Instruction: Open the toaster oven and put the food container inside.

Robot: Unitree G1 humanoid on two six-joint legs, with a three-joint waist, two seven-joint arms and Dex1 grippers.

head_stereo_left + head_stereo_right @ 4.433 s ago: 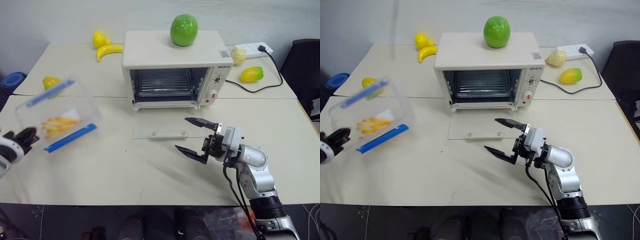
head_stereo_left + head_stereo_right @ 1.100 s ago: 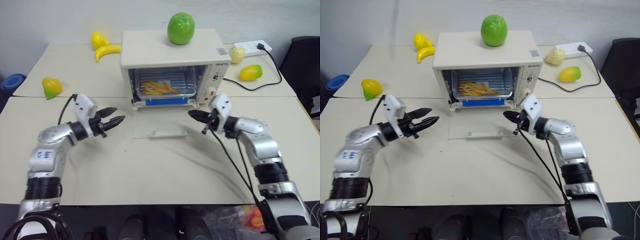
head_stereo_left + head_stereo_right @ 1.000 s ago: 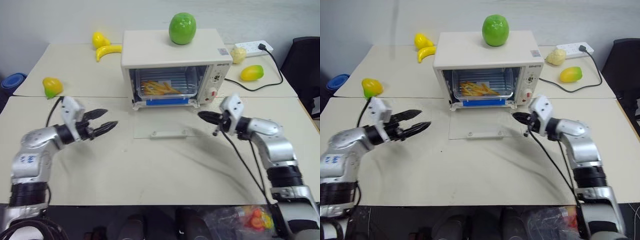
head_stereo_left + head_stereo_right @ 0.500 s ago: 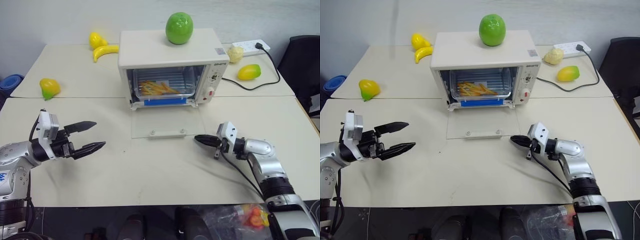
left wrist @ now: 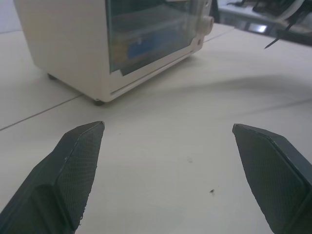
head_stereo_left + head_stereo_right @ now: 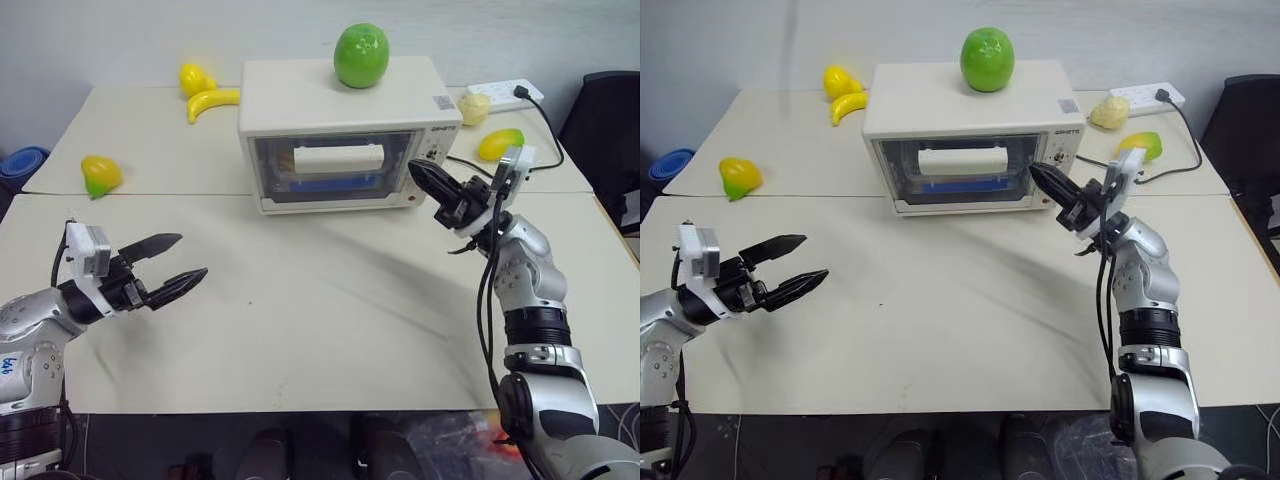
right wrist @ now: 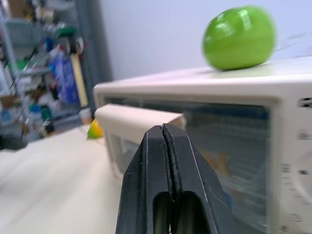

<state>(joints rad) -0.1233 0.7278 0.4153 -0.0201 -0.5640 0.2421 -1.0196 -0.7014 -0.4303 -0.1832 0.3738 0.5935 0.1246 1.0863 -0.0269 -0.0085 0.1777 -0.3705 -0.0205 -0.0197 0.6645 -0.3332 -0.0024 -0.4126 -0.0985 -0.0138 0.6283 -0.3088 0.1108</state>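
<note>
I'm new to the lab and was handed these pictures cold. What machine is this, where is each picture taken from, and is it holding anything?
It is a humanoid robot with two arms, each ending in two black fingers. Two pictures look down from its head; the other two look along each wrist. On the table stands the toaster oven, door shut, the food container inside, a green fruit on top. The left gripper is open and empty; the right gripper is shut on nothing, beside the oven's front.
</note>
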